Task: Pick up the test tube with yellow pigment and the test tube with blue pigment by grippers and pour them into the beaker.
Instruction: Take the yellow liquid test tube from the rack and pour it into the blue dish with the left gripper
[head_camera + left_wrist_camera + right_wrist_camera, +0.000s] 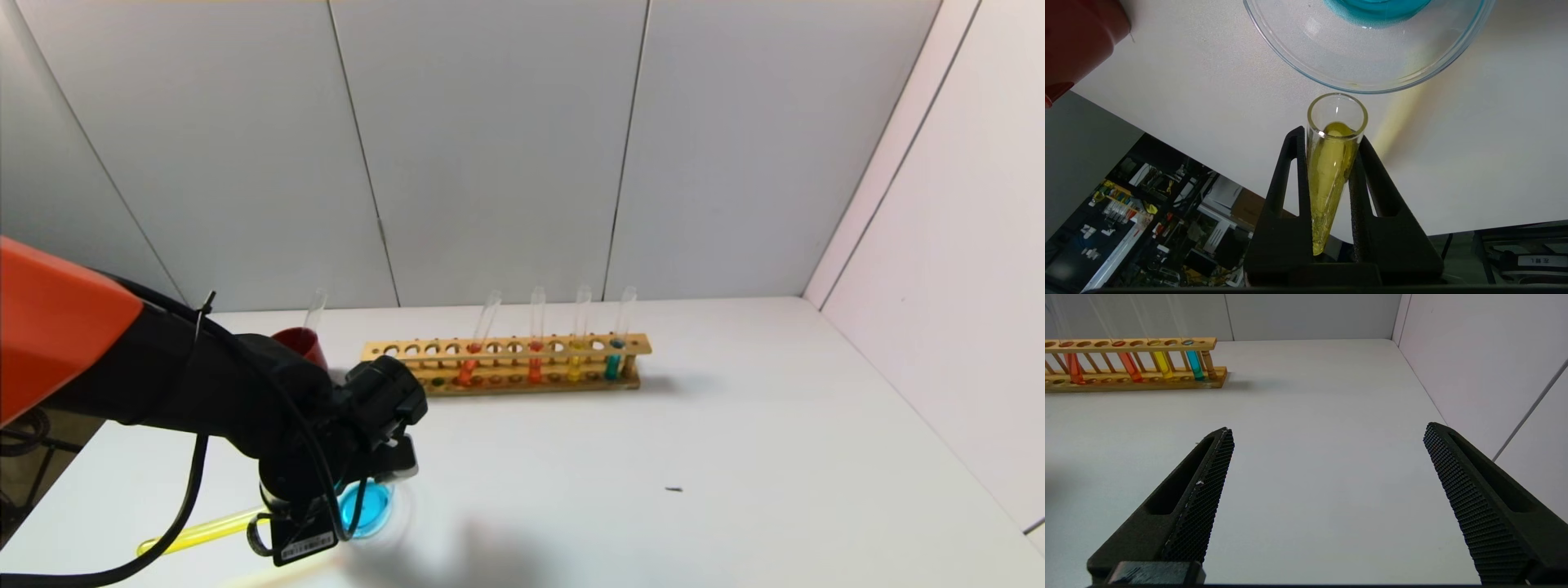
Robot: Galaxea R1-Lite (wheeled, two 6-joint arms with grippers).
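Left end effector (1331, 141) is clamped on the test tube with yellow pigment (1329, 171), tipped with its mouth just beside the beaker (1372, 77) holding blue liquid on the bench (653, 490). Right end effector (1327, 437) is held wide apart.

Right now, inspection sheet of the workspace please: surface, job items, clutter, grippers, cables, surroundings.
Surface: white table, small dark speck.
Job items: yellow test tube held nearly level, mouth near the beaker, which holds blue liquid; rack keeps two orange-red tubes, one yellow, one blue.
Clutter: red cup with an empty tube in it.
Grippers: left gripper shut on the yellow test tube; right gripper open, empty.
Cables: black cables along the left arm.
Surroundings: grey panel walls.
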